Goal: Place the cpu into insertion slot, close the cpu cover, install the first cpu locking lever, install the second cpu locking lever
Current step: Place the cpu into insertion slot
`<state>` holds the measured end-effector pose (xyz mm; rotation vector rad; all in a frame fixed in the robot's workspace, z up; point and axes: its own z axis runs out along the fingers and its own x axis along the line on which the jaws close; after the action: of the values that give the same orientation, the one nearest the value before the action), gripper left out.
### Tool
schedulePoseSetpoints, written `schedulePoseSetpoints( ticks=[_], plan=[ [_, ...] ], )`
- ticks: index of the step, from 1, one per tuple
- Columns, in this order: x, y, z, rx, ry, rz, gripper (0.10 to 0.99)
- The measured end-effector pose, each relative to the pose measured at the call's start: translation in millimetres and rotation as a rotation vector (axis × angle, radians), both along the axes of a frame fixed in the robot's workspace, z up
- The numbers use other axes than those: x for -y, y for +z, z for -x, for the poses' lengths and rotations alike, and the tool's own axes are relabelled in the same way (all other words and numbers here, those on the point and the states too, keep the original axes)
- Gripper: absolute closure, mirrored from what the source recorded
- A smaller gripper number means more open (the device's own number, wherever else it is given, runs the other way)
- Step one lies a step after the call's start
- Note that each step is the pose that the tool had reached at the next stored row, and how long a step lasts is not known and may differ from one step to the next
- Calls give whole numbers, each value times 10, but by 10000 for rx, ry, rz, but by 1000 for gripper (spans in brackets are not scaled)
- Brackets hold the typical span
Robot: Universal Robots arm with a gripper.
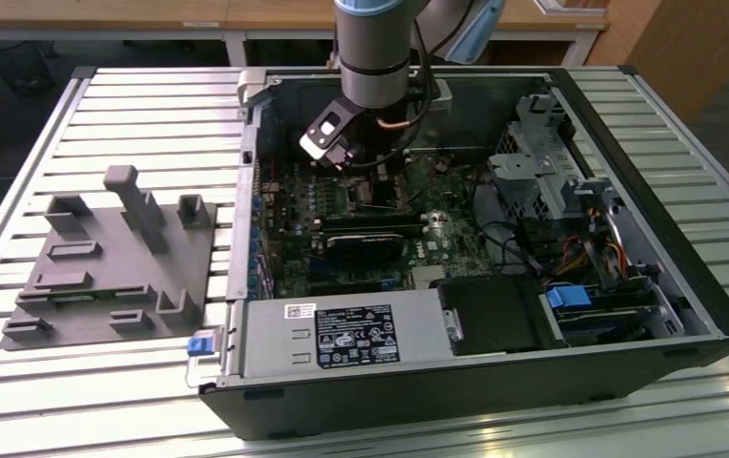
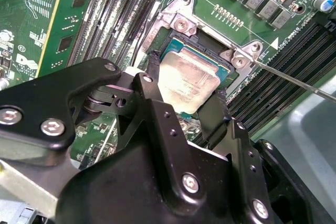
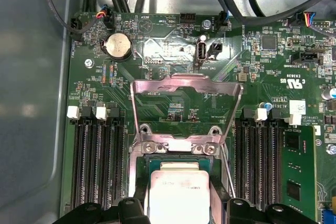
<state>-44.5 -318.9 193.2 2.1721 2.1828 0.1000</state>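
The cpu [image 2: 190, 80], a square chip with a dull silver-tan top, sits low over the insertion slot [image 2: 169, 45] on the green board. My gripper [image 2: 184, 92] is shut on it, one black fingertip [image 2: 152, 80] against each of two opposite edges. In the first wrist view the cpu [image 3: 178, 192] lies between the same fingers [image 3: 132, 208]. The cpu cover [image 3: 186, 85], a silvery frame with a window, stands swung open beyond the slot. A thin locking lever [image 2: 294, 80] sticks out beside the socket. In the exterior view my gripper [image 1: 362, 186] reaches down inside the open computer case.
Long black memory slots [image 3: 97, 166] flank the socket on both sides. A black heatsink block [image 1: 364, 250] and the power supply [image 1: 339, 334] lie nearer the case front. A drive cage [image 1: 555, 162] fills the exterior view's right. A grey fixture [image 1: 110, 258] rests on the slatted table.
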Motion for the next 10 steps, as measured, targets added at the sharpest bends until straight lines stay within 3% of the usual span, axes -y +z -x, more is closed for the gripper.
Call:
schedulePoseSetpoints(
  ticks=[4, 5, 10],
  plan=[
    [0, 0, 0, 0, 0, 3, 533],
    [0, 0, 0, 0, 0, 3, 471],
    [0, 3, 0, 0, 0, 0, 471]
  ],
)
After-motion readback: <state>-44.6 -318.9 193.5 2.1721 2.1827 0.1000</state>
